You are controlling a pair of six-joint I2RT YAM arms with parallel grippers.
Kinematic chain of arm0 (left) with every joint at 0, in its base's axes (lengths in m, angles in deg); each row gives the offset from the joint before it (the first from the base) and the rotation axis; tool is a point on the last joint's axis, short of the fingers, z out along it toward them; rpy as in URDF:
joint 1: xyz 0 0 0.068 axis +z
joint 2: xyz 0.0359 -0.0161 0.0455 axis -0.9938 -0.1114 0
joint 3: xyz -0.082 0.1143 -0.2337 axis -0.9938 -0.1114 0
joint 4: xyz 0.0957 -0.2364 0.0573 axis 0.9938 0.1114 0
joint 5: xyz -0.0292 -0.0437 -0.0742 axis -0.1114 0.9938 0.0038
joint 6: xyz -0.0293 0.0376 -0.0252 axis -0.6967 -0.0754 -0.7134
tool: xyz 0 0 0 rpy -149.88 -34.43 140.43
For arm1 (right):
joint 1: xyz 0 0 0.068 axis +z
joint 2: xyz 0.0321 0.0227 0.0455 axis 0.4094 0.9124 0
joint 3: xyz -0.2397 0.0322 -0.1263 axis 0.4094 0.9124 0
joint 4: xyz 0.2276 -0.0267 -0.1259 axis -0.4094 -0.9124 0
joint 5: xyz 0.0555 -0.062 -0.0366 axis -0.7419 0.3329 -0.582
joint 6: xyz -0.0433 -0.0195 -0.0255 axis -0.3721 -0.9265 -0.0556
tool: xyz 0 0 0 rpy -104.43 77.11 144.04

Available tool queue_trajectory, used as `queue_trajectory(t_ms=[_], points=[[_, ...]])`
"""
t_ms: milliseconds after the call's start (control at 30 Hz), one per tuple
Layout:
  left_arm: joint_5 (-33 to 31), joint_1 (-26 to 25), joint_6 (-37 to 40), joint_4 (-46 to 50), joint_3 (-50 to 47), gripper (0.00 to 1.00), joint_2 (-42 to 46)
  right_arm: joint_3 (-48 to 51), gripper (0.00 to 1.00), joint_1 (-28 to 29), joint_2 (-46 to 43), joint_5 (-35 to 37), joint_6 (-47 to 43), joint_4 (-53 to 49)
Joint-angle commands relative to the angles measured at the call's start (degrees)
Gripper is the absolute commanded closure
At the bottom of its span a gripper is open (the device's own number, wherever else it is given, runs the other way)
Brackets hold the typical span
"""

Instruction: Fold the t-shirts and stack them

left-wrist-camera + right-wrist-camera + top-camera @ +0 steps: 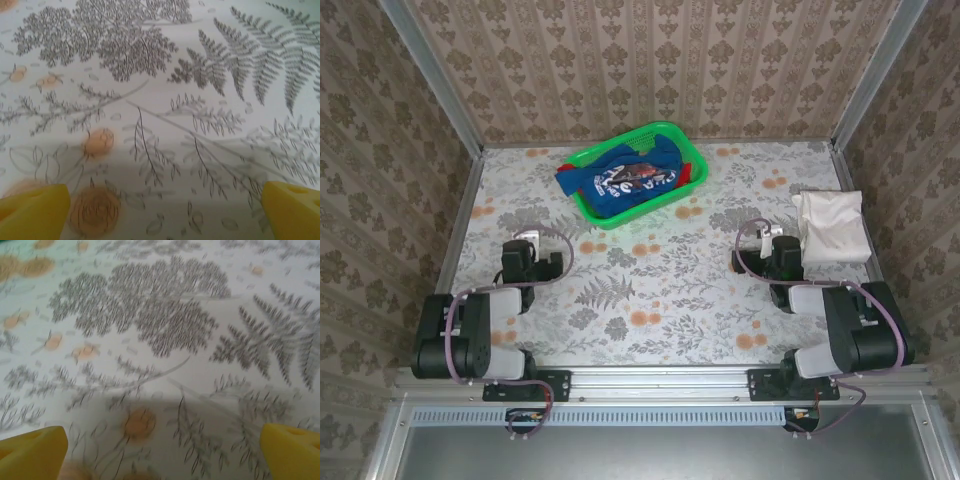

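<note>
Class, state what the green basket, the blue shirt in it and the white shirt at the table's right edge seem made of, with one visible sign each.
Green basket: likely rigid plastic, slightly glossy, with open lattice walls. Blue shirt: soft matte cloth; it crumples and drapes over the rim. White shirt: soft matte cloth too, with creases and folds.

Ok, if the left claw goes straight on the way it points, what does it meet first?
Probably the flowered table cover: the open left claw tilts down at it with nothing between. The green basket lies farther off.
</note>
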Motion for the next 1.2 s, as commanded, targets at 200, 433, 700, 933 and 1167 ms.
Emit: queue_trajectory(t_ms=[200,433,700,933,1167], points=[[2.2,1.8,4.2,-18.8,4.8,0.00,-7.2,-4.9,0.00,-1.7,5.3,3.4,0.6,15.2],[2.2,1.9,4.1,-18.8,4.8,0.00,-7.2,-4.8,0.00,-1.6,5.4,3.3,0.6,15.3],[2.2,1.9,4.2,-18.7,4.8,0.00,-7.3,-4.9,0.00,-1.7,5.4,3.1,0.6,15.2],[-5.4,0.9,2.6,-7.9,7.6,0.00,0.6,-7.2,0.00,-1.6,1.6,0.9,-0.2,8.0],[-7.8,0.2,-7.5,17.4,23.8,0.00,7.8,-15.8,0.00,0.0,-10.4,-3.1,-1.7,-15.1]])
